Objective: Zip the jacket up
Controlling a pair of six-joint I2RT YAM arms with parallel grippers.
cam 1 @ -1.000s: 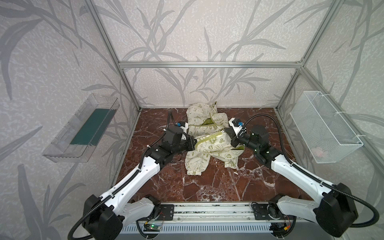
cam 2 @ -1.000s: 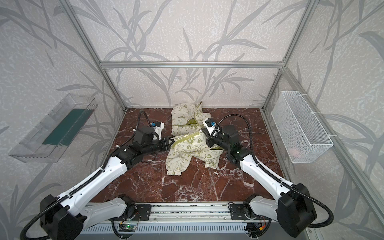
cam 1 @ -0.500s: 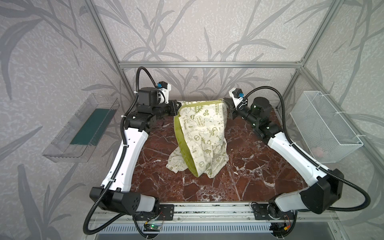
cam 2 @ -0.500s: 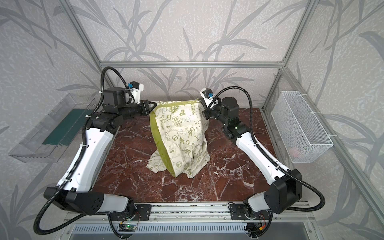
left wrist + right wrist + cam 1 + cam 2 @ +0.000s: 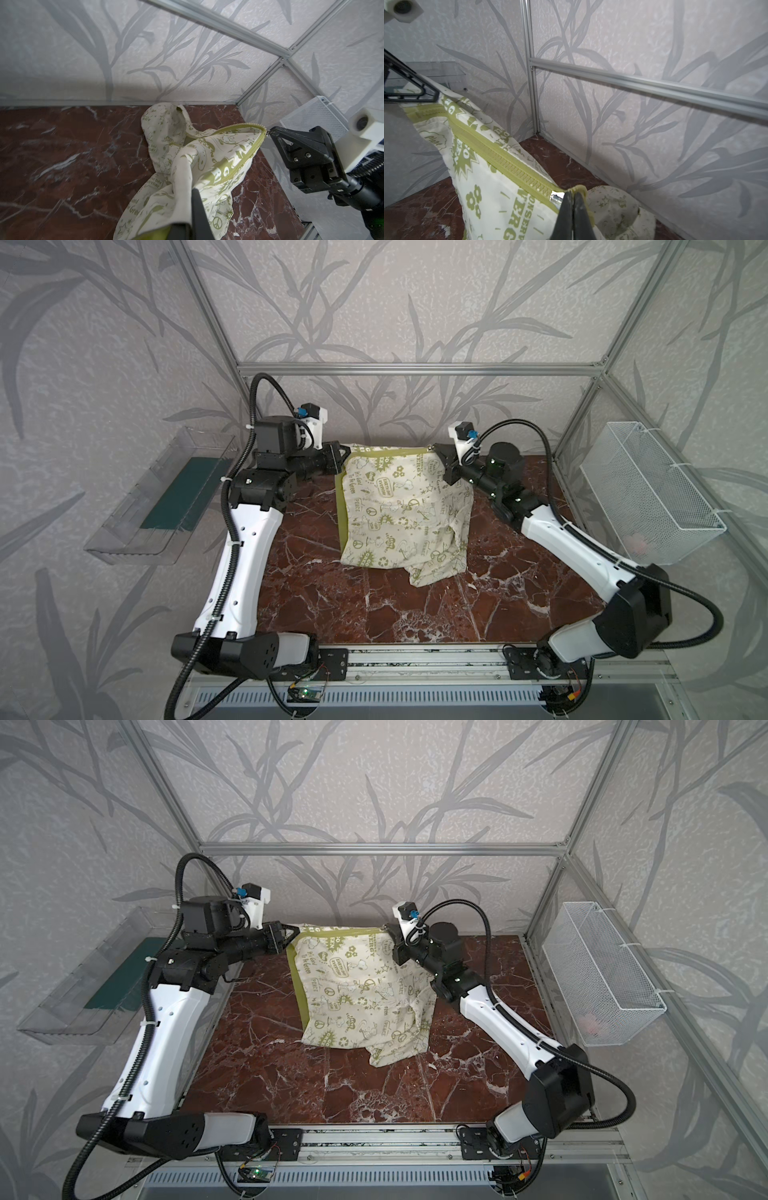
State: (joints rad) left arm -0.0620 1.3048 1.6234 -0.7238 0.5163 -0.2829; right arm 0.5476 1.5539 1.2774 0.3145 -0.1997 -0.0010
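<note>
The cream jacket (image 5: 399,510) with olive-green prints hangs as a sheet between my two grippers in both top views, its lower part resting on the brown marble table (image 5: 374,614). My left gripper (image 5: 343,454) is shut on the jacket's upper left corner, where the lime lining shows along the edge. My right gripper (image 5: 436,452) is shut on the upper right corner. In the right wrist view its tips (image 5: 572,194) pinch the olive zipper (image 5: 500,158) right beside the metal slider (image 5: 556,197). The zipper runs taut along the top edge. The hood (image 5: 164,120) droops behind.
A clear plastic tray (image 5: 183,493) with a dark green mat hangs on the left wall. A white wire basket (image 5: 648,493) hangs on the right wall. Aluminium frame posts and the back wall stand close behind the jacket.
Both arms have raised the jacket from a crumpled heap on the table and pulled it taut at the back. Over the last half second its hanging lower part swung to the right.
</note>
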